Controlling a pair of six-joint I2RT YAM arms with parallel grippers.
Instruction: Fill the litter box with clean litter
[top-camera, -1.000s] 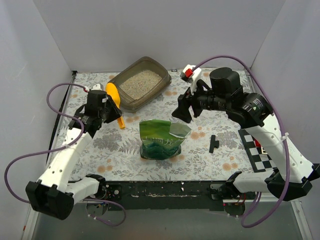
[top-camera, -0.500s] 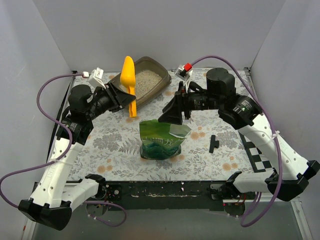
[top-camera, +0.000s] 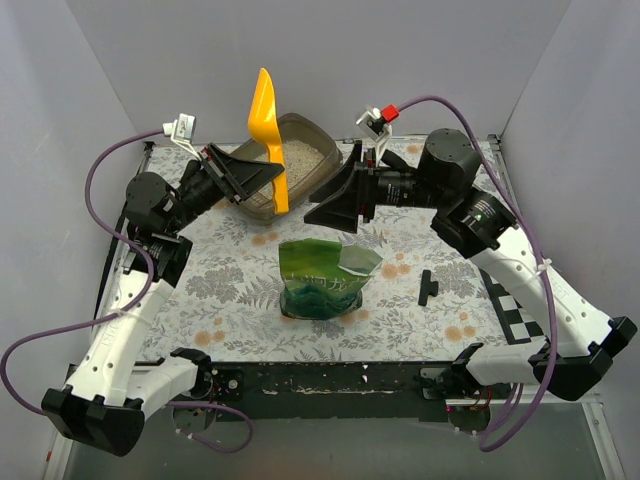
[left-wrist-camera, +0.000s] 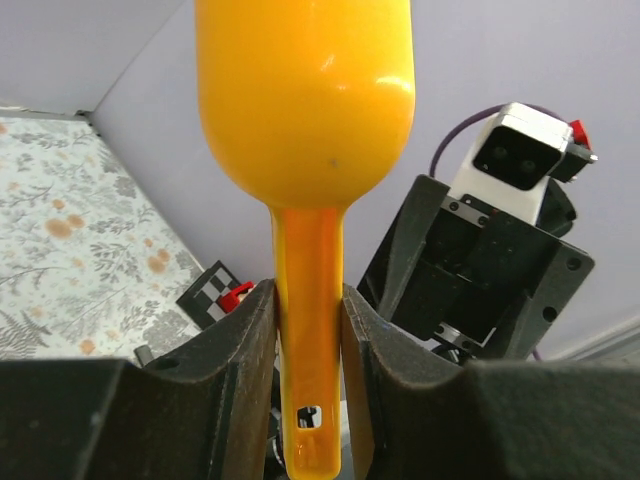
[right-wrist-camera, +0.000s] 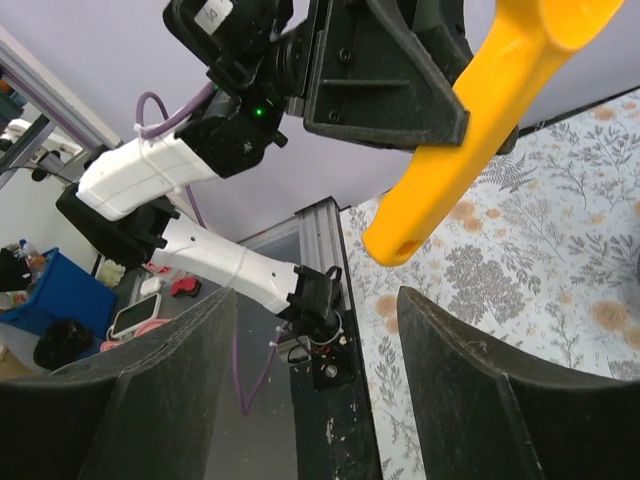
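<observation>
The litter box (top-camera: 322, 166) is a grey-brown tray at the back centre, with pale beige clean litter (top-camera: 305, 152) in it. My left gripper (top-camera: 270, 177) (left-wrist-camera: 308, 300) is shut on the handle of a yellow scoop (top-camera: 265, 108) (left-wrist-camera: 305, 100), held high and upright over the box's near left part, bowl up. My right gripper (top-camera: 330, 197) (right-wrist-camera: 320, 390) is open and empty, raised just right of the scoop and facing it. The scoop's handle (right-wrist-camera: 455, 175) shows in the right wrist view. A glossy green bag (top-camera: 325, 276) stands open in the table's middle.
A small black piece (top-camera: 428, 287) lies right of the bag. A checkerboard tag (top-camera: 512, 298) lies near the right edge under the right arm. Grey walls close in the back and both sides. The floral mat (top-camera: 230, 290) covers the table.
My left gripper has lifted the scoop from low beside the box to high and upright over it. My right gripper has moved left and up towards the scoop.
</observation>
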